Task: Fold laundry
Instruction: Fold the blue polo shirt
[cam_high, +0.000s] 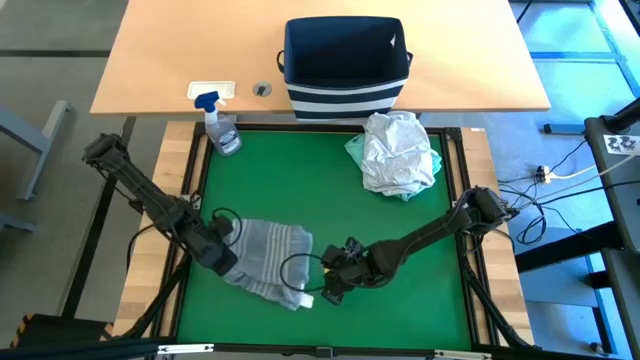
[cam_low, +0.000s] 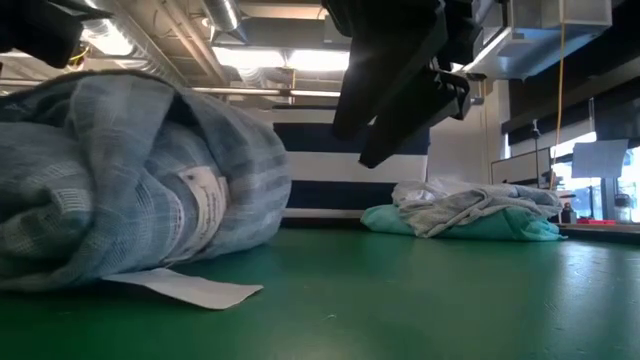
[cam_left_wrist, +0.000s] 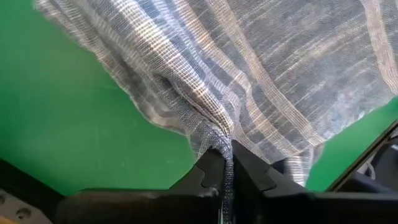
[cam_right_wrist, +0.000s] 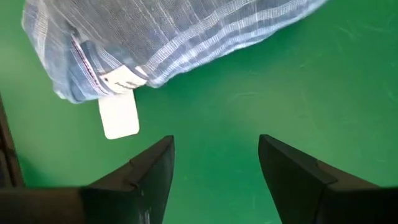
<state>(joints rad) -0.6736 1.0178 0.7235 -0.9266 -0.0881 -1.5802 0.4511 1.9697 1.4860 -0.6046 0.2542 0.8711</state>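
Observation:
The grey-blue striped shirt (cam_high: 268, 256) lies bunched on the green mat (cam_high: 400, 250) at the near left; the low view shows its bulk (cam_low: 130, 180) resting there, with a white paper tag (cam_right_wrist: 118, 115) flat on the mat beside it. My left gripper (cam_high: 225, 258) is shut on the shirt's left end. My right gripper (cam_high: 330, 290) hovers open over bare mat just right of the shirt, its fingers (cam_right_wrist: 155, 165) apart with nothing between them. A white garment (cam_high: 398, 148) sits heaped on a mint-teal one (cam_high: 355, 150) at the far right. My left gripper pinches a gathered fold of the striped shirt (cam_left_wrist: 222, 144) between its two fingers, at the shirt's left end. The fingers come from above, slanting down. Creases fan out from the pinch and the cloth there is drawn up, while the rest of the shirt lies on the mat.
A navy-and-white striped basket (cam_high: 345, 65) stands on the wooden table beyond the mat's far edge. A spray bottle (cam_high: 222, 128) stands at the mat's far left corner. Open green mat stretches between the shirt and the heap of garments.

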